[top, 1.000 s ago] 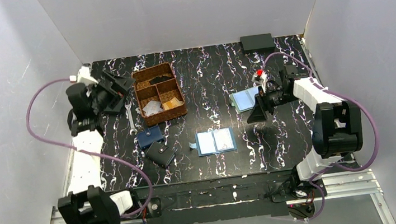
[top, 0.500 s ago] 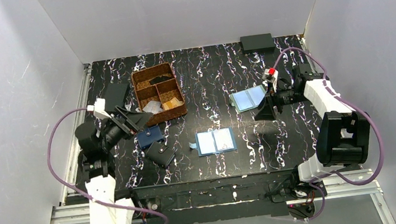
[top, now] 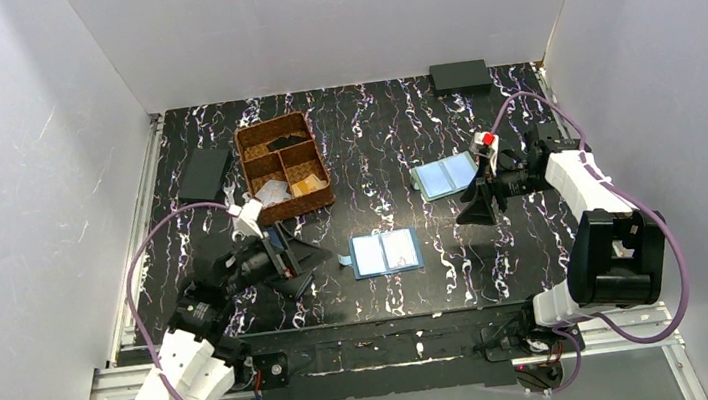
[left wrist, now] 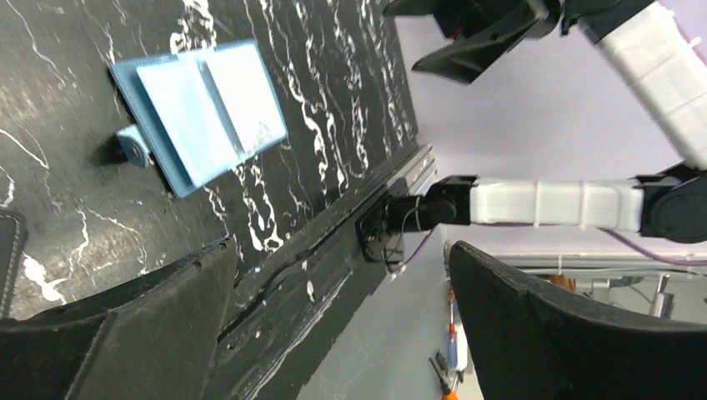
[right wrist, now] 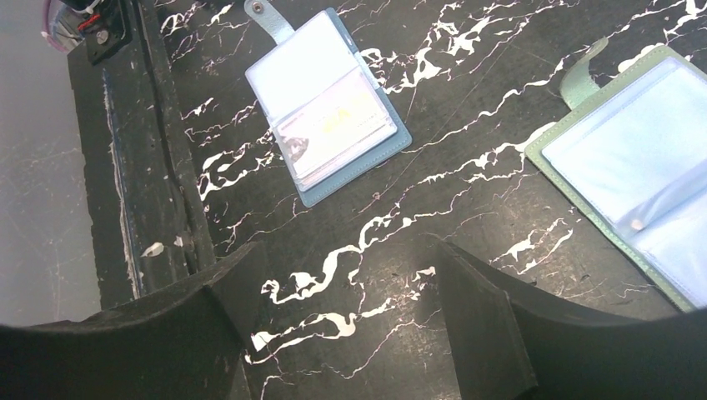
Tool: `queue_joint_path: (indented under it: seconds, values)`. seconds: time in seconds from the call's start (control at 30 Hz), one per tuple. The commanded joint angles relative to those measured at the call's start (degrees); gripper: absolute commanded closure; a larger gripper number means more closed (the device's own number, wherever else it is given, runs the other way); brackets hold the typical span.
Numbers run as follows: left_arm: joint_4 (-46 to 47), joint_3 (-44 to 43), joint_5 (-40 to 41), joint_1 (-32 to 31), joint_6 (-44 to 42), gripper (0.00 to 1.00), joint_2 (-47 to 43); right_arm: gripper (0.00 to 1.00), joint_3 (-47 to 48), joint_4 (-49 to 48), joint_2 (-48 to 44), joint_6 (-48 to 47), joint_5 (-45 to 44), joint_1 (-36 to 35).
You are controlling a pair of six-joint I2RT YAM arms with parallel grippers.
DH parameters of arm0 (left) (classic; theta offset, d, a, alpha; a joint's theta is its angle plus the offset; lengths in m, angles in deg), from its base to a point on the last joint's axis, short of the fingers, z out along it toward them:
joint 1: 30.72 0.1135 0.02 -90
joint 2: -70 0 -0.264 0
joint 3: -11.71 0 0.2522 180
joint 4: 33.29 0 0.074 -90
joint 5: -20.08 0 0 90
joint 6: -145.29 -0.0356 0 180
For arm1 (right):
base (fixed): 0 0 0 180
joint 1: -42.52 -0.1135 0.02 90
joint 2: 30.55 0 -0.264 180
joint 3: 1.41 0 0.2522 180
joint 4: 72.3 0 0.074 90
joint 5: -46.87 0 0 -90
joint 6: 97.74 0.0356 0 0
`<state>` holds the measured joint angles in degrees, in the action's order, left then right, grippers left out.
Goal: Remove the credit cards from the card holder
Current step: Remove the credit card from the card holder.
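Top external: L arm (top: 180, 369) low, fingers (top: 310, 255) apart

Card holder (top: 386, 253) lay open at the near centre of the table (top: 374, 147), credit cards (right wrist: 333, 132) in its pockets; a second folding holder (top: 443, 177) lay open behind it to the right; the right gripper (top: 479, 214) stood before that holder's right end. A compartment basket (top: 270, 123) sat behind and left of the card holder, a flat pad (top: 204, 175) left of the basket, a box (top: 460, 75) at the far edge; the left gripper (top: 310, 268) hung just left of the card holder.
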<state>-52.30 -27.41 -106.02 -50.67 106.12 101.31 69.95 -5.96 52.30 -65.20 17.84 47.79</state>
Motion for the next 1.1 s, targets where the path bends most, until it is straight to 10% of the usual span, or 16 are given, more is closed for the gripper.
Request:
queue_joint_path:
  seconds: [0.0,0.3,1.07]
  values:
    - [-1.8,-0.2,9.0,-7.7,-1.9,0.02,2.6,0.17,-0.6,0.7,-1.7,-2.7,2.2,0.4]
    - [-1.6,0.9,23.1,-21.7,-2.9,0.02,7.0,0.17,-1.0,1.6,-2.4,-4.4,3.1,1.9]
    - [8.5,10.2,23.4,-21.9,2.3,0.02,7.1,0.16,-1.9,3.5,-1.0,-8.4,3.4,2.1]
